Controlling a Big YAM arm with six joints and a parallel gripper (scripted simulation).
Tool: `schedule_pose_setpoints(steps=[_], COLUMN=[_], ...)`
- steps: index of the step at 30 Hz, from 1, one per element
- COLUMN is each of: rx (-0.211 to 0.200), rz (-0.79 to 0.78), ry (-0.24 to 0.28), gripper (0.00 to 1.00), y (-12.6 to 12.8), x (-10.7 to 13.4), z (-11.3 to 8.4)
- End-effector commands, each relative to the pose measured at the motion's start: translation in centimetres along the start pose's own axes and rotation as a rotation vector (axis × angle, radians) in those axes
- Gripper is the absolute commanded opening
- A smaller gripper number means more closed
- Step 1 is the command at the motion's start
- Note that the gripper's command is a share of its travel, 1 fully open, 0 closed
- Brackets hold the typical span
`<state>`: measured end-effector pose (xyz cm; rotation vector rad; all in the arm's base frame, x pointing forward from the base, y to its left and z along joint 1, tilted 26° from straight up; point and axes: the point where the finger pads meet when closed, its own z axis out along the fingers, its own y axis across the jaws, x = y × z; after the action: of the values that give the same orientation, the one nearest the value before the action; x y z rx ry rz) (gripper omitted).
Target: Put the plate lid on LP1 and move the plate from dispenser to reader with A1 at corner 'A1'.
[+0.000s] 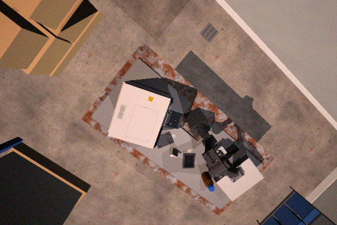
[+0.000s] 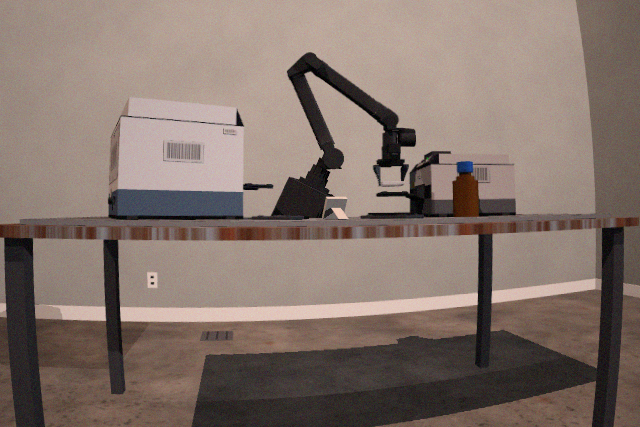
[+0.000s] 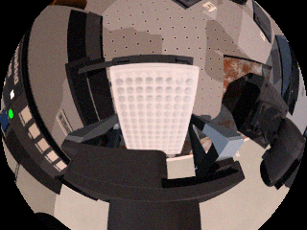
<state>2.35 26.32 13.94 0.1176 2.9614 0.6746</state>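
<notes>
top view: the gripper (image 1: 220, 162) hangs over the dispenser (image 1: 240, 183), with the bottle (image 1: 208, 183) near. exterior view: its fingers clamp the plate (image 2: 390, 183) above the stage. wrist view: the plate looks level; we should keep it flat, away from the bottle.
</notes>
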Motion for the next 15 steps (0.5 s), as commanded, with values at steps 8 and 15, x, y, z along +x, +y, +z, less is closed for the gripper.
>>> schedule_pose_setpoints(steps=[8, 15], rx=[-0.025, -0.073], rz=[-0.001, 0.027], ry=[0.002, -0.012], gripper=[0.86, 0.86], y=[1.8, 2.9], x=[0.2, -0.3], z=[-1.7, -2.6])
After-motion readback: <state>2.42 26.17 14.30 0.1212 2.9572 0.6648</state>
